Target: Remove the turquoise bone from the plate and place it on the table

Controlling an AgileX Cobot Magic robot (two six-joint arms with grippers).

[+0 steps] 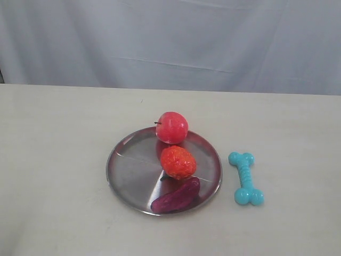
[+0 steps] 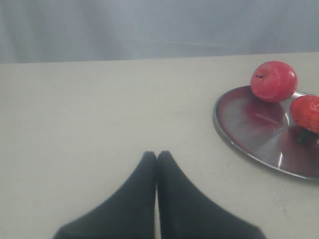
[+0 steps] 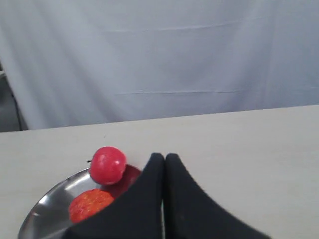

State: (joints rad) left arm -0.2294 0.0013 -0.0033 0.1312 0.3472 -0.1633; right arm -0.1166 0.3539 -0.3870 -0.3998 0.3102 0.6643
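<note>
Turquoise bone is laid on the table beside the plate, by which apple, strawberry and purple toy are held; left gripper and right gripper are clenched, empty.

the turquoise bone lies flat on the cream tabletop, off the plate and just beside its right rim without touching it. its length runs from the far side toward the near side on a slight slant, with two rounded knobs at each end and a shaft that looks ribbed, though the exterior view is a little soft there. the plate is round, shiny silver metal with a shallow rim, resting level near the middle of the tabletop.
</note>
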